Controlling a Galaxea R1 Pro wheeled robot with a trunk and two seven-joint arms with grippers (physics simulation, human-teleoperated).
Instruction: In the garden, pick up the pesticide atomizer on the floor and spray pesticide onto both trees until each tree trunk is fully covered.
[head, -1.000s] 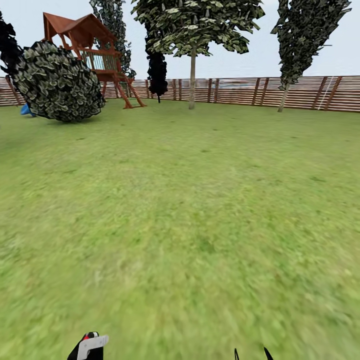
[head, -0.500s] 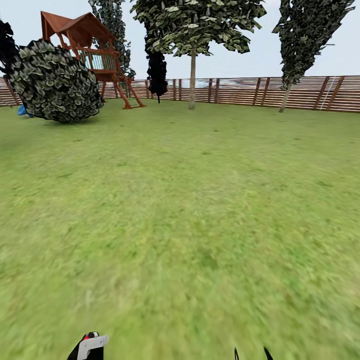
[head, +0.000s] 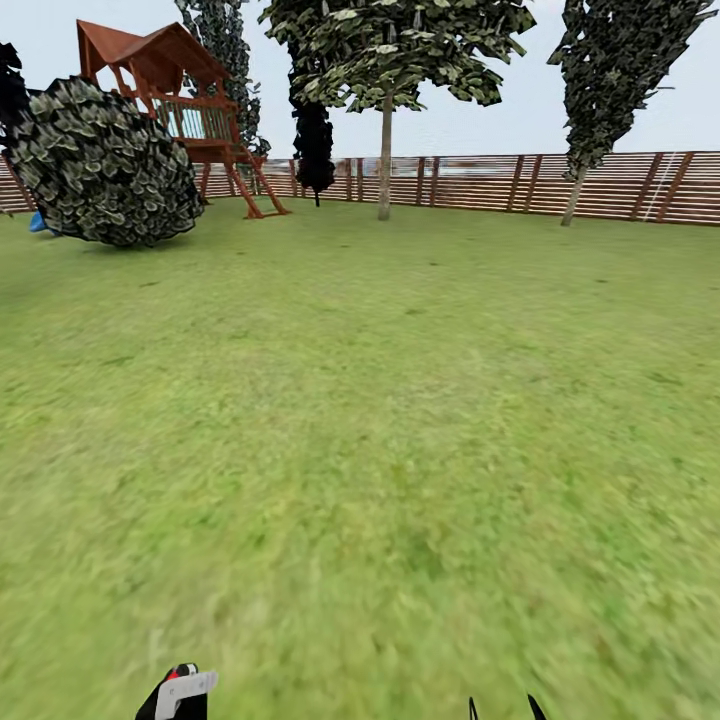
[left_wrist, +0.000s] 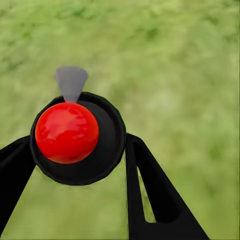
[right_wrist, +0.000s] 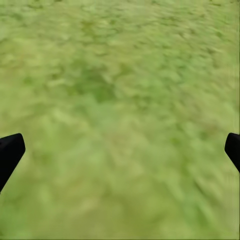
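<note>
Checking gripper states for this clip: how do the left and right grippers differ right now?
The left gripper has its fingers closed around the atomizer, a black bottle with a red top; the right gripper holds nothing. The left fingers sit close together, while the right fingers are spread wide. Both hang above the lawn.

Open green lawn (head: 400, 400) ahead, unobstructed. Far obstacles: round dark-leaved bush (head: 105, 165), red wooden playhouse (head: 185, 105), 2 pale-trunked trees (head: 385, 160), brown slatted fence (head: 500, 182).
</note>
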